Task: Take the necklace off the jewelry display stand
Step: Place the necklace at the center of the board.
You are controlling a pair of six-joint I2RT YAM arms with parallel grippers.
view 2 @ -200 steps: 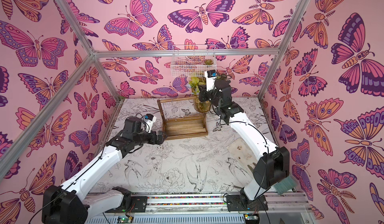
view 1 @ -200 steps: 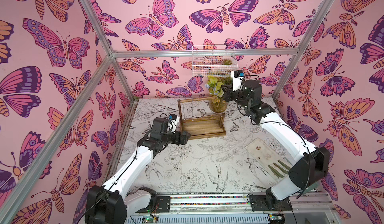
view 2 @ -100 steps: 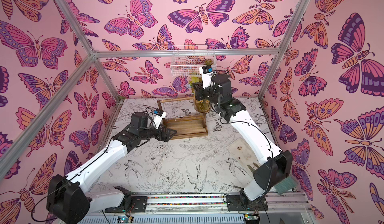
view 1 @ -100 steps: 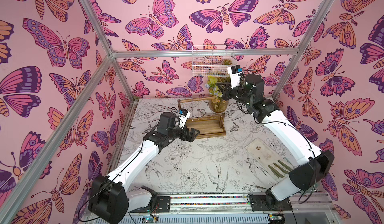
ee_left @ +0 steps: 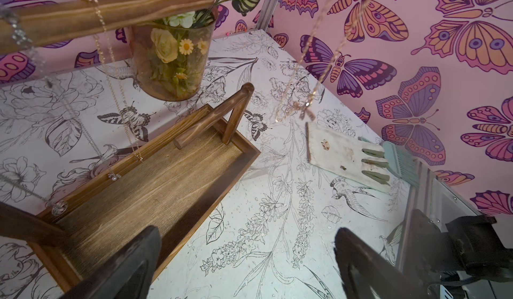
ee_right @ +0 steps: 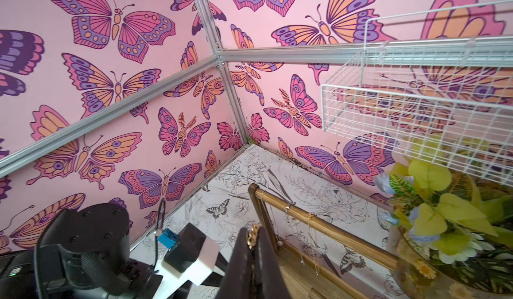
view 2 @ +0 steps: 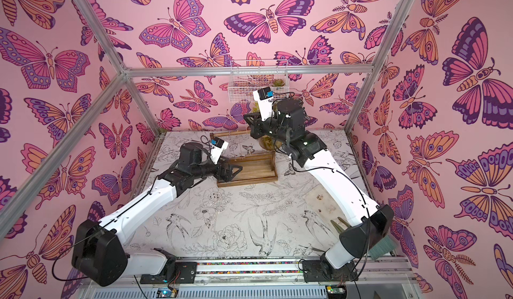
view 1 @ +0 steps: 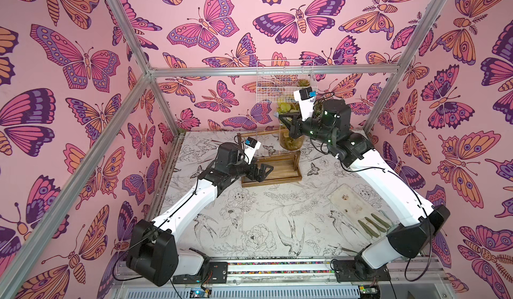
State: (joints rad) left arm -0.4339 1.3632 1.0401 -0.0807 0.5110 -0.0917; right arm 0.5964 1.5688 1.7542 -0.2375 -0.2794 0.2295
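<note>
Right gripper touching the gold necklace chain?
Touching. The right wrist view shows the gold necklace chain pinched between the fingers of the shut right gripper.

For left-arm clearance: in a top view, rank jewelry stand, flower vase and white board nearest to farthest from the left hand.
1. Jewelry display stand: left hand at its tray end.
2. Flower vase: behind the stand.
3. White board: far off, robot's right side.
</note>
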